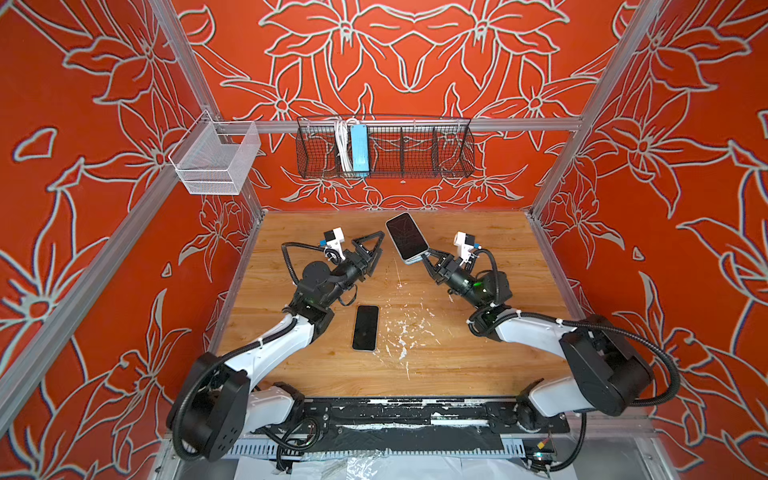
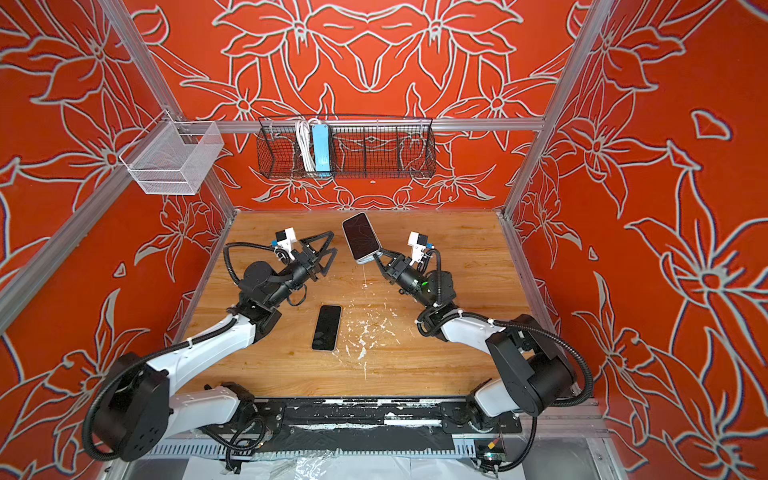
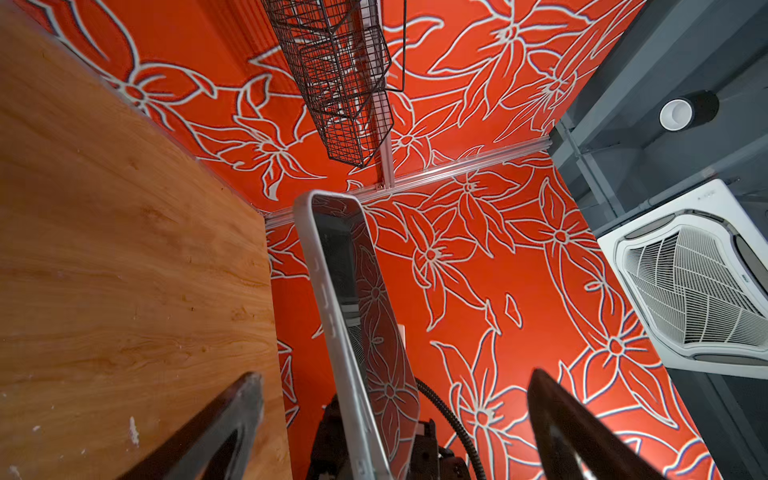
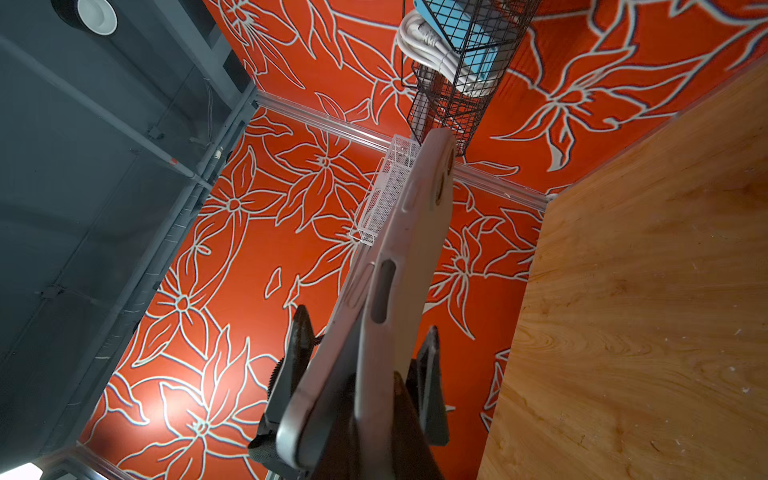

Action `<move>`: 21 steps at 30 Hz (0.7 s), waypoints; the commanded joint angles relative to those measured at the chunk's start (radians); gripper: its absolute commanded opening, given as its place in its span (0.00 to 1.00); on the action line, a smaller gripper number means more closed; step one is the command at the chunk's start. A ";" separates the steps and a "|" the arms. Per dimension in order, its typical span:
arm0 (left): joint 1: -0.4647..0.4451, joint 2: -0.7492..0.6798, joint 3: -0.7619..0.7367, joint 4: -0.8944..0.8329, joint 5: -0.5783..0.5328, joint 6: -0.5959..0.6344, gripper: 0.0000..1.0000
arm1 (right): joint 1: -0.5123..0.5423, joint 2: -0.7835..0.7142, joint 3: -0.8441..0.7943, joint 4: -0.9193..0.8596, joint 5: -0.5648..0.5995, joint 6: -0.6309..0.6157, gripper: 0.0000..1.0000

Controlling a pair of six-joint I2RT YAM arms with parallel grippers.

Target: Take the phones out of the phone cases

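My right gripper (image 1: 424, 254) (image 2: 379, 252) (image 4: 365, 338) is shut on the lower end of a phone (image 1: 405, 235) (image 2: 360, 235) in a pale grey phone case (image 4: 415, 232), held up tilted over the back middle of the table. In the right wrist view the phone's silver lower corner (image 4: 295, 419) stands apart from the case. My left gripper (image 1: 380, 244) (image 2: 333, 244) (image 3: 395, 374) is open just left of the phone and does not touch it. In the left wrist view the phone's edge (image 3: 328, 291) rises between the spread fingers (image 3: 232, 415).
A second dark phone (image 1: 365, 327) (image 2: 327, 327) lies flat on the wooden table (image 1: 478, 353), beside white scuff marks (image 1: 405, 332). A black wire basket (image 1: 415, 151) with a blue power strip hangs on the back rail, and a white mesh bin (image 1: 216, 160) on the left side rail.
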 commanded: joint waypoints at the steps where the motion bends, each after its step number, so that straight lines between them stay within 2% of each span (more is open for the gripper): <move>1: -0.006 -0.104 0.017 -0.204 -0.018 0.001 0.97 | 0.005 0.022 0.019 0.095 0.030 -0.021 0.00; 5: -0.008 -0.209 0.019 -0.371 -0.042 -0.079 0.97 | 0.012 0.050 0.032 0.095 0.053 -0.056 0.00; 11: -0.029 -0.246 -0.010 -0.362 -0.043 -0.320 0.97 | 0.055 0.104 0.061 0.096 0.100 -0.110 0.00; 16: -0.069 -0.227 0.018 -0.356 -0.048 -0.381 0.97 | 0.097 0.140 0.083 0.097 0.157 -0.159 0.00; 21: -0.105 -0.218 0.016 -0.355 -0.103 -0.408 0.97 | 0.134 0.173 0.117 0.097 0.194 -0.186 0.00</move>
